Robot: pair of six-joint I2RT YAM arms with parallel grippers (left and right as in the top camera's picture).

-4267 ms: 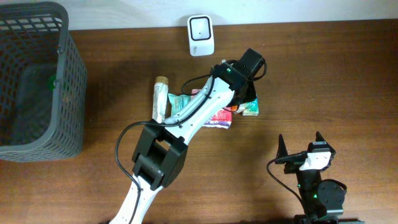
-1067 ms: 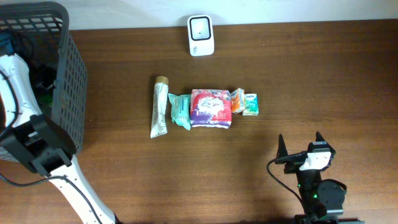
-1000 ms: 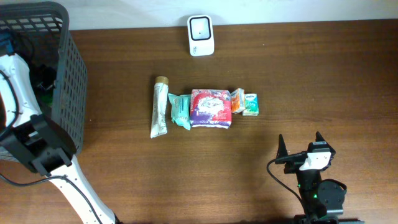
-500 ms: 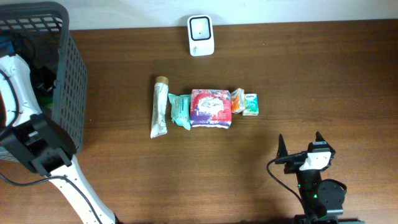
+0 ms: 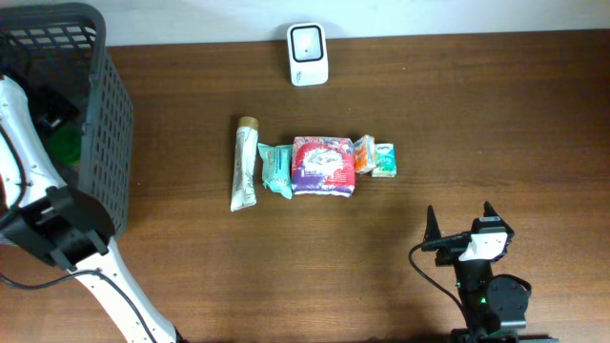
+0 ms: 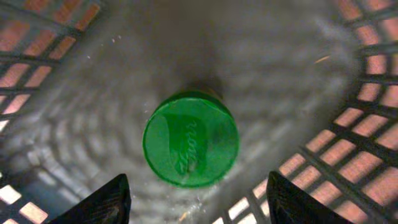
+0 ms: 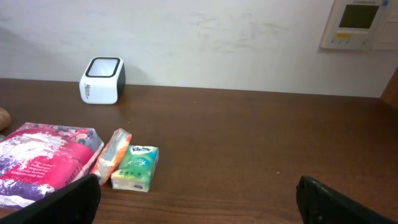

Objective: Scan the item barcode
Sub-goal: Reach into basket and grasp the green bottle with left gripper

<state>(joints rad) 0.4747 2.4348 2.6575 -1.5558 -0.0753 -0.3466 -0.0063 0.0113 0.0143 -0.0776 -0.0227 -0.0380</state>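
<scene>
Left arm [image 5: 24,124] has gone from the middle row [image 5: 323,165] to the basket [image 5: 105,114] at 9 o'clock; our left gripper [image 6: 199,202] hangs open and empty over the green tub [image 6: 191,139] on its floor. We reckon that one's next. Right gripper [image 5: 459,214] at 5 gapes, empty; scanner [image 5: 308,54] sits at 12.

The brown wooden table [image 5: 496,114] carries a grey mesh basket [image 5: 105,143] at its left edge, a white scanner [image 5: 308,54] by the far edge, and 5 items in a mid-table row: tube [image 5: 245,164], teal packet [image 5: 276,169], pink pack [image 5: 323,165], orange sachet [image 5: 364,153], green tissue pack [image 5: 383,160].
</scene>
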